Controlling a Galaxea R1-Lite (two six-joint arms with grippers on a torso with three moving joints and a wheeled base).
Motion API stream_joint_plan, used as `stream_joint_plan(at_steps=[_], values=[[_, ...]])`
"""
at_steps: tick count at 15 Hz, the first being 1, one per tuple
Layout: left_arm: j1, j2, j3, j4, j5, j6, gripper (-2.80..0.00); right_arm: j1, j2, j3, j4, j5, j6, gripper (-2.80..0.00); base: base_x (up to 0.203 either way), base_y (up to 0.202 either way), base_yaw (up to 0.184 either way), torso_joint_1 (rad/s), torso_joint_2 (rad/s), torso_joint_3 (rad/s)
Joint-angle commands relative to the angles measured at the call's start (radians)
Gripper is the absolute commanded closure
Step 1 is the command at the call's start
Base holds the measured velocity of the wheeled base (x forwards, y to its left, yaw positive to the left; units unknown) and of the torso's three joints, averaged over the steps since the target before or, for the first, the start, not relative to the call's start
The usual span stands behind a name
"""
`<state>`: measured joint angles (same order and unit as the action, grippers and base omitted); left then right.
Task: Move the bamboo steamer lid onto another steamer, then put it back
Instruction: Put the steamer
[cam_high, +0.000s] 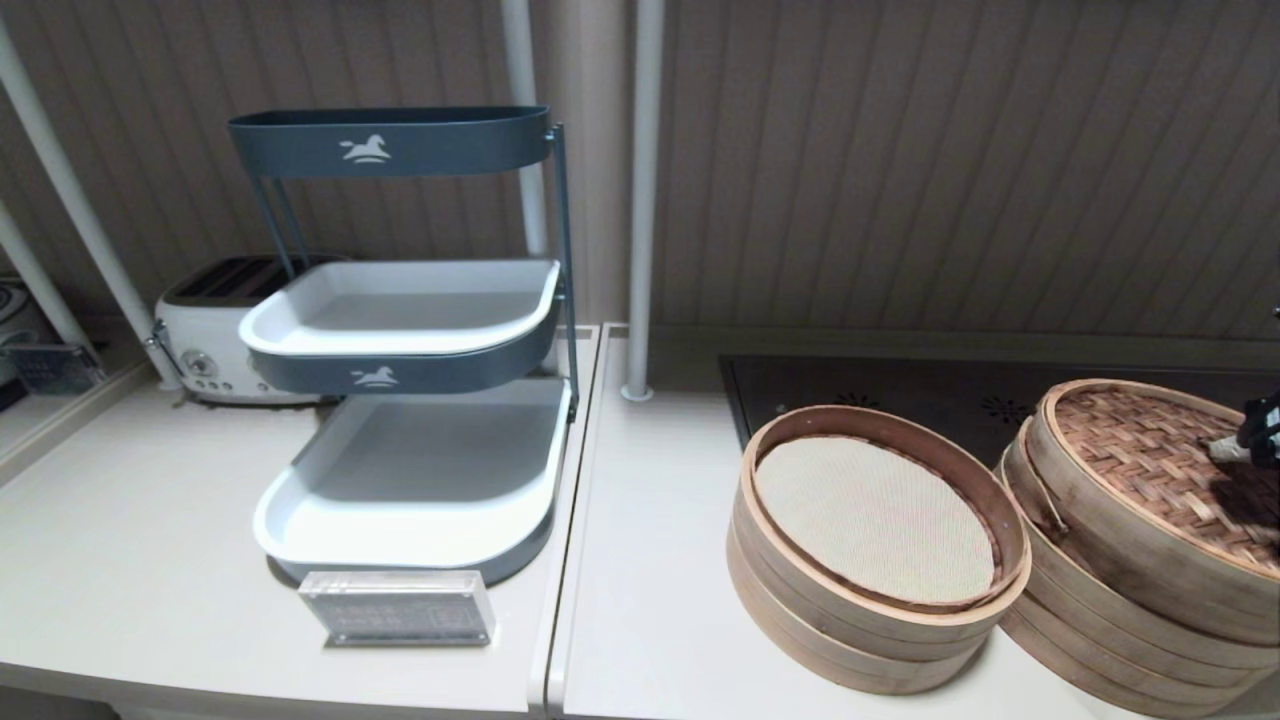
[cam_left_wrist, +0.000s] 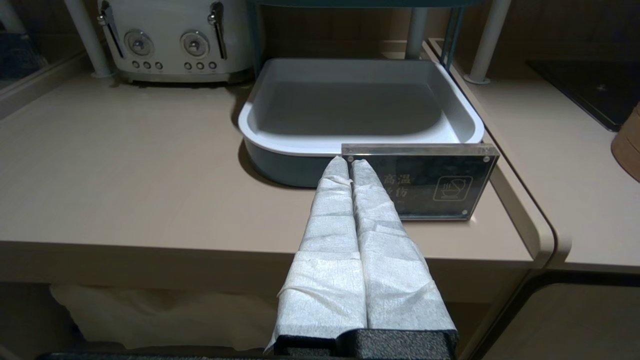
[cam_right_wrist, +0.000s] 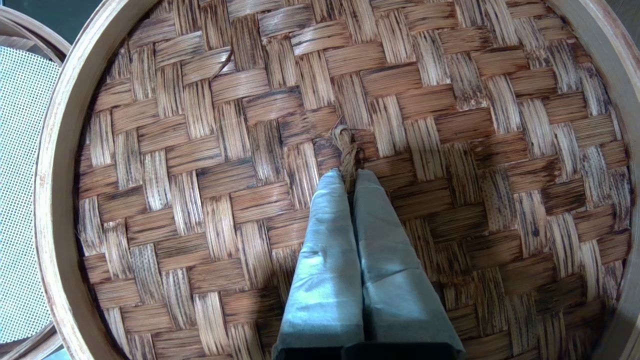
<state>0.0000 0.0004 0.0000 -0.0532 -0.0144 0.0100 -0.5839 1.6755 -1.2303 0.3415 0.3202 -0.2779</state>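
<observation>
The bamboo steamer lid (cam_high: 1150, 470) rests slightly tilted on top of another steamer (cam_high: 1100, 630), a stack of pale hoop tiers at the far right. That stack's own darker lid is hidden under it. My right gripper (cam_high: 1235, 447) comes in from the right edge over the lid's middle. In the right wrist view the woven top (cam_right_wrist: 200, 150) fills the picture, and the right gripper (cam_right_wrist: 348, 175) is shut on the small twine centre loop (cam_right_wrist: 345, 145). My left gripper (cam_left_wrist: 350, 161) is shut on nothing, parked low before the counter's front edge.
An uncovered steamer with a cream liner (cam_high: 850, 610) stands just left of the stack, touching it. A dark cooktop (cam_high: 900, 390) lies behind. A tiered tray rack (cam_high: 400, 480), a toaster (cam_high: 200, 340), an acrylic sign (cam_high: 400, 605) and a white pole (cam_high: 640, 200) stand to the left.
</observation>
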Motion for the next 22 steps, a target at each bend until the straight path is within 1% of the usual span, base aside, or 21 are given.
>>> stream_joint_plan(at_steps=[1,22], values=[[0.000,-0.003,0.028,0.000,0.000,-0.001,0.00,0.003,0.003,-0.006,0.002,0.003,-0.001,0.00,0.000,0.000,0.000,0.000,0.00,0.000],[0.000,-0.003,0.028,0.000,0.001,-0.001,0.00,0.011,0.004,-0.020,0.004,0.003,-0.004,0.00,0.000,0.000,0.000,0.000,0.00,0.000]])
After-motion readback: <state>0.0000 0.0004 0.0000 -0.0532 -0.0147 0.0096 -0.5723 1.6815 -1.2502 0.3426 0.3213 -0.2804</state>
